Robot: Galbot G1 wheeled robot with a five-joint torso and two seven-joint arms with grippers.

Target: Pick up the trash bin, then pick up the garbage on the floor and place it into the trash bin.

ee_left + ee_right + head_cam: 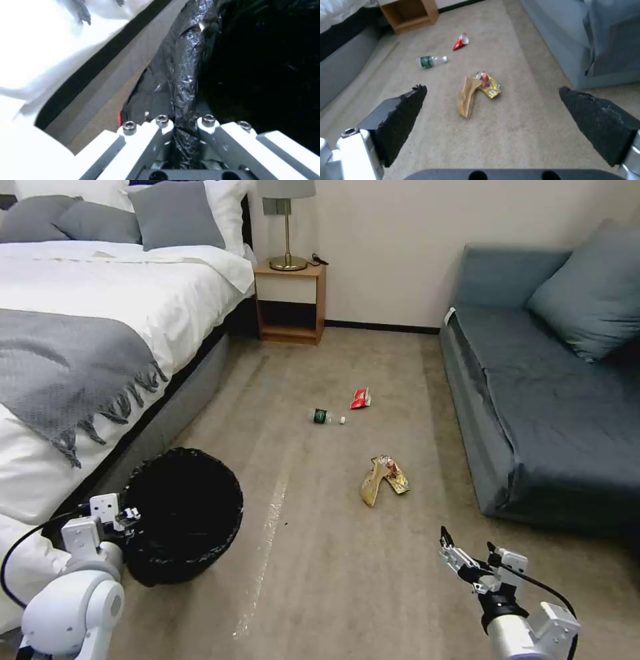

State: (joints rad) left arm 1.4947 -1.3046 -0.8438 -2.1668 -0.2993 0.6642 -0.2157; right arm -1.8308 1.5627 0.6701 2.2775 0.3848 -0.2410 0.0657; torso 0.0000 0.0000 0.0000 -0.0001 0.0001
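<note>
On floor (320,553) — four garbage pieces (383,480); one trash bin (183,513).

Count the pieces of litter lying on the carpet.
4. A tan wrapper touching a yellow snack wrapper mid-floor near the sofa; farther off, a small clear bottle and, just beyond it, a red-and-white packet. More could be hidden under the bed.

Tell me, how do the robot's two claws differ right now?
The left gripper has its jaws shut on the crinkly black-bagged round trash bin at its rim, beside the white bed. The right gripper has its jaws wide open, holding nothing, above the beige carpet, facing the tan crumpled wrapper and the yellow printed wrapper. Both sit well above the floor.
</note>
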